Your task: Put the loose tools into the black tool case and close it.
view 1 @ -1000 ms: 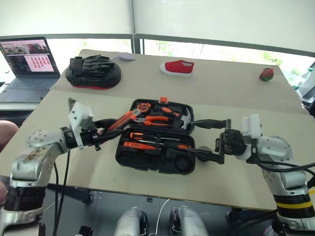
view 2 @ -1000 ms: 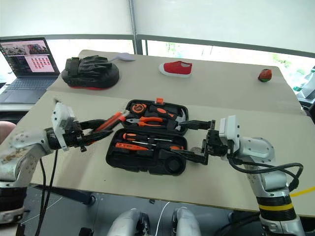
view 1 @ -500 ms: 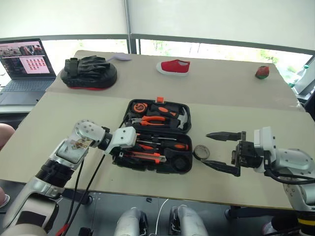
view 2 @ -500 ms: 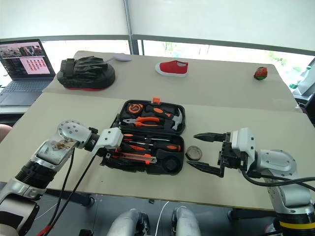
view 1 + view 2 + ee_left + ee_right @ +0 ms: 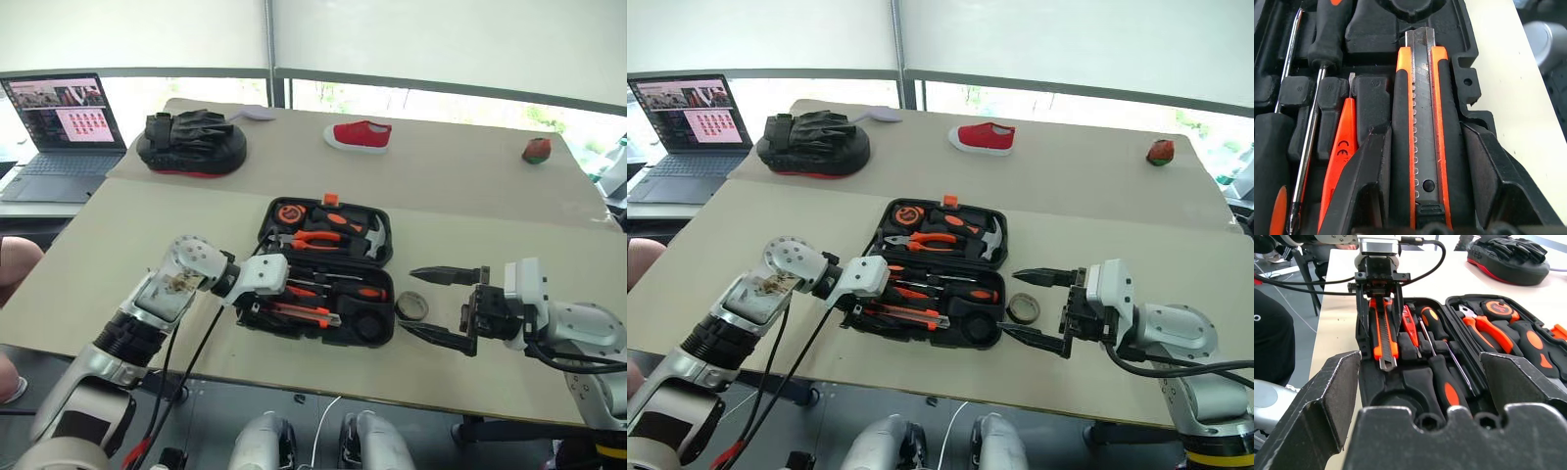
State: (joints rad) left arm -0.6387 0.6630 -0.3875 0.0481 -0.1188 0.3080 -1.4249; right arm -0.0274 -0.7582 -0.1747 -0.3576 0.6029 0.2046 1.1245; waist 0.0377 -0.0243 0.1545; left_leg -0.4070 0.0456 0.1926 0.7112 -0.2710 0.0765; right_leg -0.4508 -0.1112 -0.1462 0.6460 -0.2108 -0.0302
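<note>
**Knife's down in the case now**

Since a second ago the left gripper has swung in from the left of the frame, where it held the utility knife up in the air, and now sits low over the front half of the tool case; its fingers are clamped on either side of the knife, which lies along a slot near the front edge (looks seated, can't swear to it). The right gripper has backed off the case toward the lower right; fingers spread wide, nothing in them. The tape roll lies on the table, just off the case's right edge, between the case and the right gripper. The thin orange screwdriver lies next to the knife; two black-and-orange screwdrivers beside that; case lid open.
</note>
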